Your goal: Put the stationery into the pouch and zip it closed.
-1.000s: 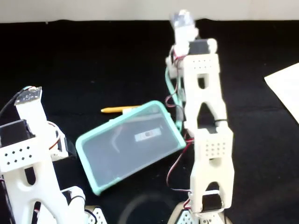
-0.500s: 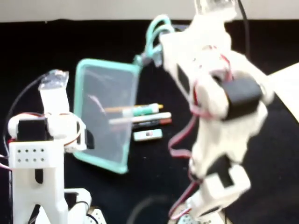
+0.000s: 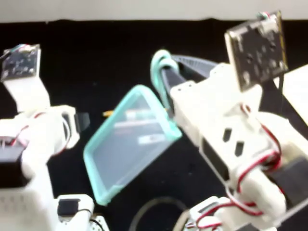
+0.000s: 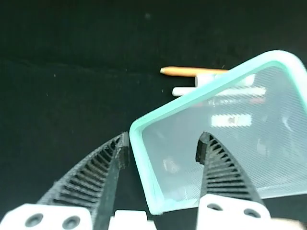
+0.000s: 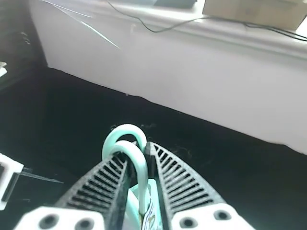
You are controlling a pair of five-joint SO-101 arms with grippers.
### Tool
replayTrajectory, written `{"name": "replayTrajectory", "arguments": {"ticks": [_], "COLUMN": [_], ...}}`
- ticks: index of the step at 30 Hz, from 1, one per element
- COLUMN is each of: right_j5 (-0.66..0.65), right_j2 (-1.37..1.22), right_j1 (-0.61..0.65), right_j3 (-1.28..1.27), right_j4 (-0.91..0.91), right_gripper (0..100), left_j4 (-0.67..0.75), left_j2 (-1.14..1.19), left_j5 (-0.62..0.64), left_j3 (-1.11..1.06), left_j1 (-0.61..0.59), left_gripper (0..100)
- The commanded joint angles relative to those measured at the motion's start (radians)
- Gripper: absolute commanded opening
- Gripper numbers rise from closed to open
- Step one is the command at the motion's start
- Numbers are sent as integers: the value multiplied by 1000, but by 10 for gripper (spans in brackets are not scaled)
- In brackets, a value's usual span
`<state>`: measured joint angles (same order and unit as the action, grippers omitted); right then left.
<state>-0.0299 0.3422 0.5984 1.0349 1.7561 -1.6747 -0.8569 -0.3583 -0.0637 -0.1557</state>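
1. On my right arm (image 3: 226,125), the jaws are pinched almost closed on the pouch's mint loop handle (image 5: 125,143). Both strands of the loop are squeezed between them, and the loop arches out past the tips.
2. On my left arm (image 3: 38,130), the jaws are spread wide and hold nothing. One rounded corner of the pouch (image 4: 259,143) sits in the gap between them. Its mint rim is just beside one tip, and the other tip lies over the mesh face. I cannot tell whether either tip touches it.
3. From above, the pouch (image 3: 130,144) hangs tilted below the right jaws by its loop handle (image 3: 161,65), with its low end toward the left jaws. I cannot tell whether that low corner rests on the black surface (image 3: 96,57).
4. I count one pouch with one loop handle.
5. Beyond the left jaws, past the pouch's far edge, I count one orange pencil (image 4: 192,71), one thick white tube and one white pen (image 4: 184,91). All lie on the surface and poke out from behind the rim.
6. Through the mesh I see one small white block (image 4: 230,119). I cannot tell whether it is inside the pouch or behind it. Other streaks near it are too blurred to count.
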Motion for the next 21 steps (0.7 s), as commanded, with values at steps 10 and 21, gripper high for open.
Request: {"name": "replayTrajectory", "arguments": {"ticks": [10,21], "right_j5": [64,66], "right_j2": [16,-90], "right_j1": [163,291], "right_j3": [19,22], "right_j4": [-183,-303], "right_gripper": [6,6], "left_j4": [-86,-94], "left_j2": [-305,-518], "left_j5": [12,242], "left_j3": [-28,-229], "left_j1": [13,18], "left_gripper": [241,242]}}
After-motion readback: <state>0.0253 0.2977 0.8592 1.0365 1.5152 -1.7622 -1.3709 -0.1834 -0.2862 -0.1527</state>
